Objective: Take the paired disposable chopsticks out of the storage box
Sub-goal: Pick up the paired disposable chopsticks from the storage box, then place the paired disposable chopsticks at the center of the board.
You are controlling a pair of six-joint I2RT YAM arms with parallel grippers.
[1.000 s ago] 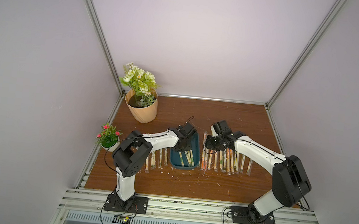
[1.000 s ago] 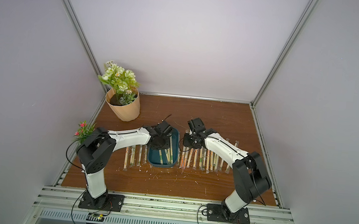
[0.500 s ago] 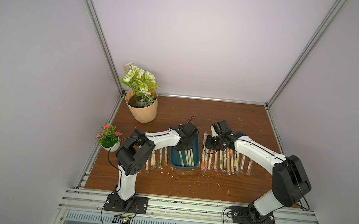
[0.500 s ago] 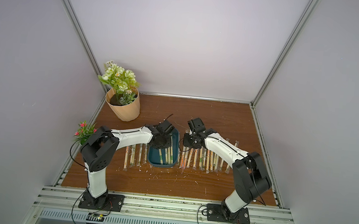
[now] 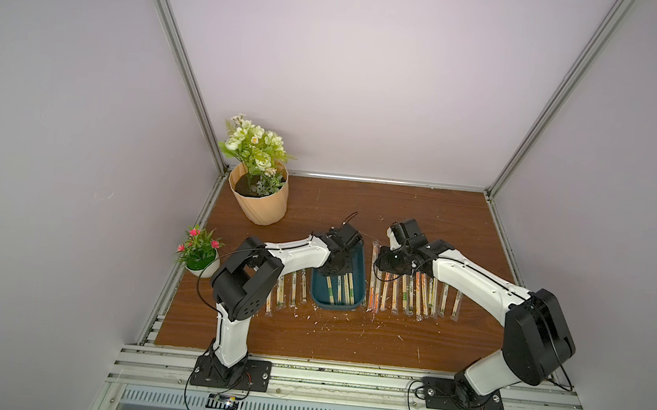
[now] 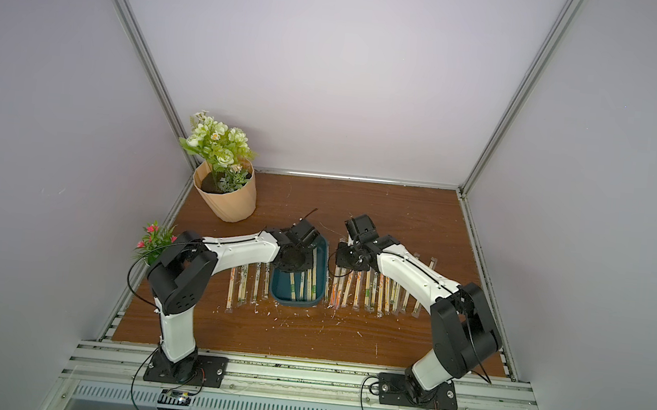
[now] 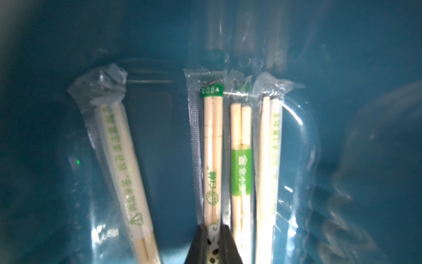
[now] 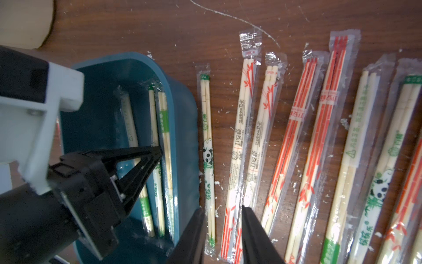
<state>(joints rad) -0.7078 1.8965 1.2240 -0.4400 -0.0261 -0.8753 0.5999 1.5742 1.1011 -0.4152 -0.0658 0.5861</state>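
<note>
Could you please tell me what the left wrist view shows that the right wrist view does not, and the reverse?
Only the left wrist view shows the grip up close: the left gripper closed on the sleeve of a green-capped pair. Only the right wrist view shows the right gripper, jaws apart, over the sleeved pairs laid out on the wooden table, some orange-printed, some green-printed. Both show the teal storage box, the other pairs lying in it, and the left gripper reaching in.
</note>
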